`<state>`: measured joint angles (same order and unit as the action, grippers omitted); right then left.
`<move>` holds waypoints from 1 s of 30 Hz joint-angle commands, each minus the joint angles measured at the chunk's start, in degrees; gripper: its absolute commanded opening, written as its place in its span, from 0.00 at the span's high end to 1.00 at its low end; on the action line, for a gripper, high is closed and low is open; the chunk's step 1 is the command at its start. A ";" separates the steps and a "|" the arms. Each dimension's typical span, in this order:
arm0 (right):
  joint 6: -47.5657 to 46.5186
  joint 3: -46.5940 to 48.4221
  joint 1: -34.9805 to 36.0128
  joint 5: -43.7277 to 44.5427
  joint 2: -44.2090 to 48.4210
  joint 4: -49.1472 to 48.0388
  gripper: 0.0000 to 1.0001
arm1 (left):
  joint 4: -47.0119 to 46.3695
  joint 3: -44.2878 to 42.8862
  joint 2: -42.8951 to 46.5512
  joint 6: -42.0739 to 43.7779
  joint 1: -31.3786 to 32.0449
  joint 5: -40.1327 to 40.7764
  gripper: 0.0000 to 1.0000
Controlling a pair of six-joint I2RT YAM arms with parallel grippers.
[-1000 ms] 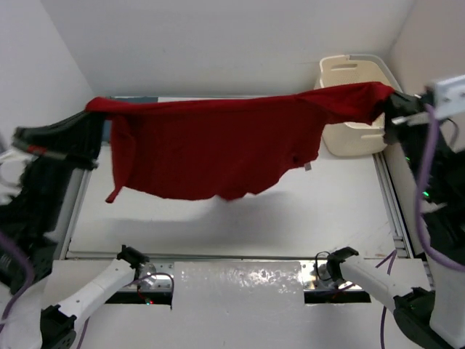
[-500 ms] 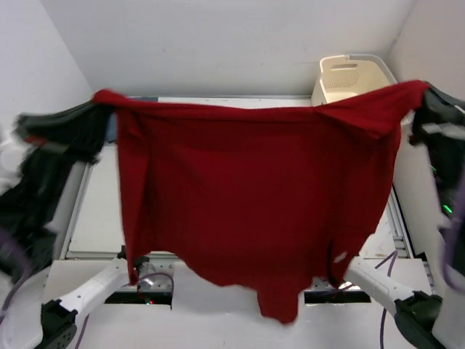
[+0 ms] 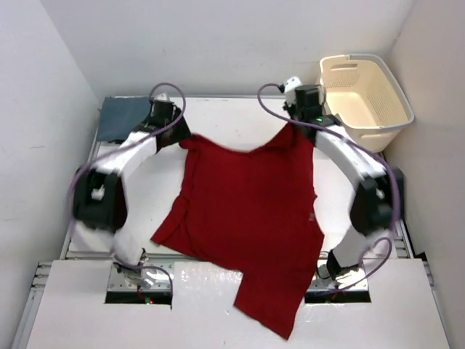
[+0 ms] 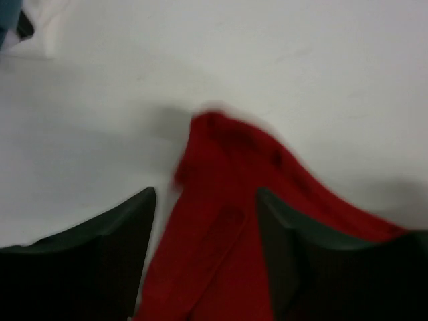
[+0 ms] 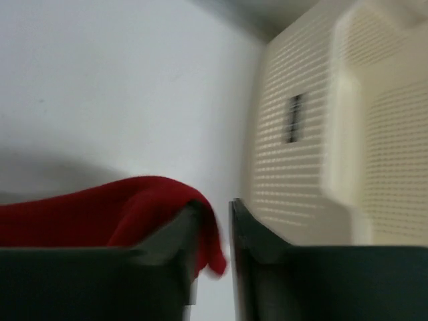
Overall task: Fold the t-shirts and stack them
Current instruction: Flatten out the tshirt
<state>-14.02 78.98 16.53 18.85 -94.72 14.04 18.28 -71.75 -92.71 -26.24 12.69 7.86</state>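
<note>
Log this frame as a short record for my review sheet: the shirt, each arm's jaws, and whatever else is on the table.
shirt: red t-shirt spread on the table, a sleeve hanging over the near edge
left gripper: at the shirt's far left corner, jaws apart, cloth between them
right gripper: at the far right corner, jaws narrowly apart, cloth at their tips, grip unclear
other: cream basket far right; blue-grey cloth far left

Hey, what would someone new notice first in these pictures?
The bright red t-shirt dominates, spread across the middle of the table with one end trailing toward the near side. After that, the cream laundry basket at the far right corner stands out.
</note>
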 commanded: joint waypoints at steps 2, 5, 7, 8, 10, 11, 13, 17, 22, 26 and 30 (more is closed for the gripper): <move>4.87 12.58 -0.89 -5.23 -15.10 1.23 0.08 | 6.65 -16.12 -13.52 1.27 -3.37 -3.47 0.29; 6.63 18.31 -0.80 -6.10 -18.04 6.08 0.01 | 8.87 -23.34 -15.75 3.21 -3.37 -5.12 0.00; 7.77 17.27 -0.72 -10.40 -16.65 7.13 0.01 | 8.87 -23.88 -15.05 3.65 -3.28 -5.48 0.00; 8.04 16.56 -0.54 -11.11 -15.60 7.66 0.01 | 8.44 -23.36 -14.00 3.74 -3.28 -5.83 0.00; 8.83 14.28 -0.01 -12.00 -12.26 10.38 0.01 | 7.39 -20.38 -12.94 3.74 -3.20 -8.29 0.00; 10.14 13.05 0.08 -11.91 -11.11 11.61 0.01 | 7.12 -19.15 -12.16 3.65 -3.11 -9.95 0.00; 15.74 6.48 0.16 -12.78 -6.81 13.47 0.01 | 6.77 -15.89 -11.80 3.30 -1.80 -12.51 0.00; 22.10 -7.95 0.16 -16.21 -0.56 7.67 0.01 | 6.76 -12.63 -12.50 3.39 1.98 -12.60 0.00; 25.36 -10.17 0.16 -16.92 -4.05 5.56 0.01 | 4.48 -9.30 -15.57 1.54 5.50 -16.64 0.00; 27.11 -5.79 0.08 -16.48 -10.21 4.59 0.01 | 3.34 -6.05 -17.07 1.10 6.12 -17.26 0.00; 29.83 -3.49 0.08 -17.00 -15.84 1.17 0.01 | 4.13 -3.93 -18.30 0.93 6.12 -16.03 0.00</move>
<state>12.10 71.55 16.56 2.70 -108.84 20.12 24.43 -76.66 -111.02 -24.56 19.38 -8.25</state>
